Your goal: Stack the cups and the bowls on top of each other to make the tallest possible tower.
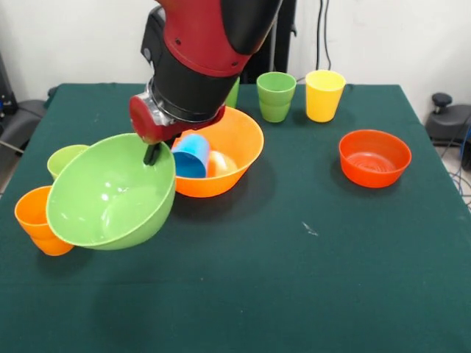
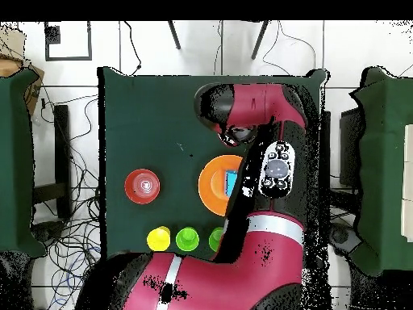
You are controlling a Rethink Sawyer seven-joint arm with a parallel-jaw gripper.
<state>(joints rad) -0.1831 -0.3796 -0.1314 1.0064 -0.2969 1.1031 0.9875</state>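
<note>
My gripper is shut on the rim of the large lime-green bowl and holds it tilted, its opening facing the camera, at the table's left. One black finger shows inside the rim. Right behind it the large orange bowl stands on the table with a blue cup lying on its side inside. In the overhead view the orange bowl and blue cup show beside the arm, which hides the lime bowl. The red-orange bowl stands alone at the right and also shows in the overhead view.
An orange cup and a lime cup stand at the left, partly behind the held bowl. A green cup and a yellow cup stand at the far edge. Another green cup is mostly hidden behind the arm.
</note>
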